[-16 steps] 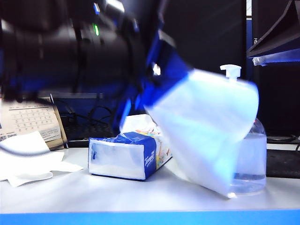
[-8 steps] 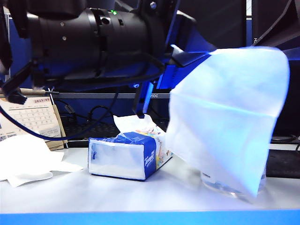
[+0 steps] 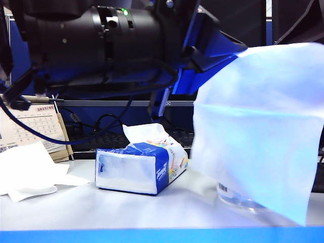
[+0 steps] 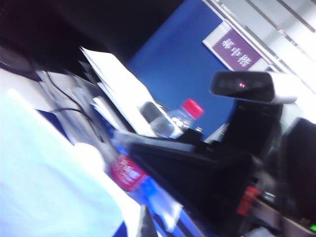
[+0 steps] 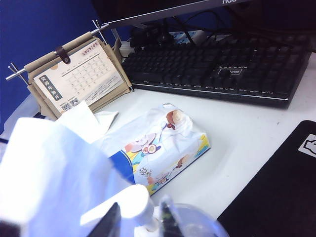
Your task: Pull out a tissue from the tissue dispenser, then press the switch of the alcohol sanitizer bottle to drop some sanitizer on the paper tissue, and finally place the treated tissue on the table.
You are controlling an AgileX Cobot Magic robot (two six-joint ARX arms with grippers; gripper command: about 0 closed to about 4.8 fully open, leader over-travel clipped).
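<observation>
Tissue [image 3: 258,131] held in air over bottle [image 3: 238,197].
My left gripper [image 3: 223,48], closed on the tissue, hangs it beside the pack [image 3: 139,169] on the tabletop [image 3: 152,212]. My right gripper [image 5: 136,222] stands open around the pump [image 5: 131,205].

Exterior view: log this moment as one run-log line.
left gripper shut on thin white tissue by clear pump bottle | right gripper open astride white pump head

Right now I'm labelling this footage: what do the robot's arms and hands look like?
The left arm is a thick matte-black cylinder with a small green light, thin black cables, and a glossy blue left hand. The right hand shows only two slim dark fingers.
</observation>
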